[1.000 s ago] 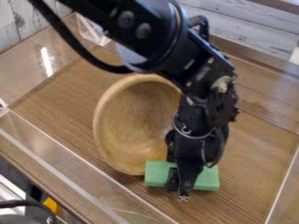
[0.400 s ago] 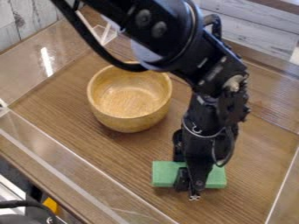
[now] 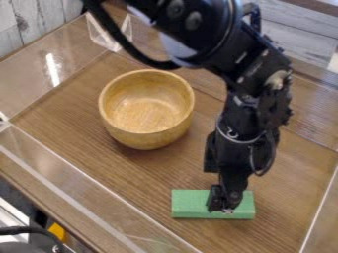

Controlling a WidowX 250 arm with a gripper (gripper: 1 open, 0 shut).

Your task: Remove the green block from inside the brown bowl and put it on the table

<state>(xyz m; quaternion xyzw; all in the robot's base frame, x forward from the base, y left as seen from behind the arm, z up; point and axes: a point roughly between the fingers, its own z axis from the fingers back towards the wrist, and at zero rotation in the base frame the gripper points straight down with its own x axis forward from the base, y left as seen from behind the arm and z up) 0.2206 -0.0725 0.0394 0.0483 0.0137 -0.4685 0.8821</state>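
The green block (image 3: 196, 204) lies flat on the table (image 3: 79, 148), near the front edge, well outside the brown bowl (image 3: 148, 111). The bowl stands upright and empty to the block's upper left, its pale inside showing. My gripper (image 3: 226, 205) points straight down over the block's right half. Its dark fingertips (image 3: 219, 199) reach down to the block's top. The gap between the fingers does not show, so I cannot tell whether they still clasp the block.
Clear acrylic walls (image 3: 53, 168) border the tabletop at the front and left. The black arm (image 3: 211, 40) rises from the gripper toward the back, passing above and to the right of the bowl.
A second ago the bowl stood tipped on its edge against the block. It has dropped back upright to the left, and the block has ended up flat on the table under the gripper.
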